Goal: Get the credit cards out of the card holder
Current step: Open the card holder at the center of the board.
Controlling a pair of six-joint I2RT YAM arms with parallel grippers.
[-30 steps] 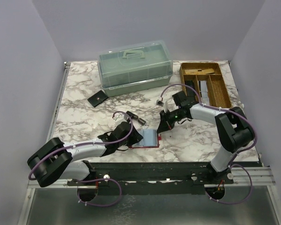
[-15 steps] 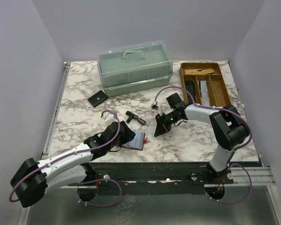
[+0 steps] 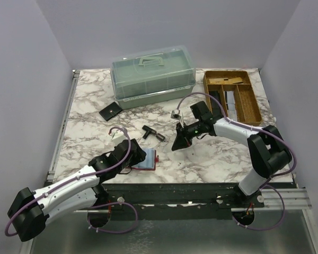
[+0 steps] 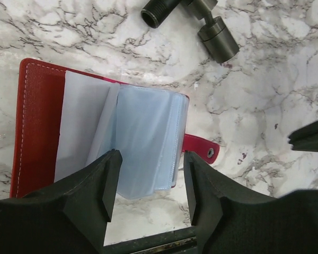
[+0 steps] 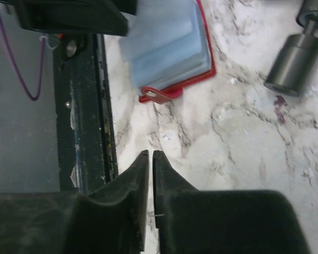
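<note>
Looking down through your left wrist camera, you see the red card holder (image 4: pixel 38 121) lying open on the marble table (image 3: pixel 217 159), near the front edge, its snap tab sticking out to one side. The clear sleeves are fanned up from the cover. The pale blue showing inside them looks like the credit cards (image 4: pixel 146 137), though through the glossy plastic you cannot be sure how many there are. Your left gripper (image 4: pixel 148 185) stands wide, one finger on each side of the sleeves' near edge. Whether the fingers (image 4: pixel 90 201) touch the plastic cannot be told from this angle, and nothing is clamped. Your right gripper (image 5: pixel 150 154) is apart from the holder, just beyond its snap tab and low over bare marble. Its fingers are pinched almost together, with only a thin slit between them and nothing held. A black metal pipe fitting (image 4: pixel 212 32) lies on the table just beyond the holder, between the two grippers and farther from you. At the back of the table are a clear lidded storage box (image 3: pixel 152 74) and, to its right, a wooden tray (image 3: pixel 254 100). A small black wallet (image 3: pixel 111 111) lies flat in front of the box's left end.
</note>
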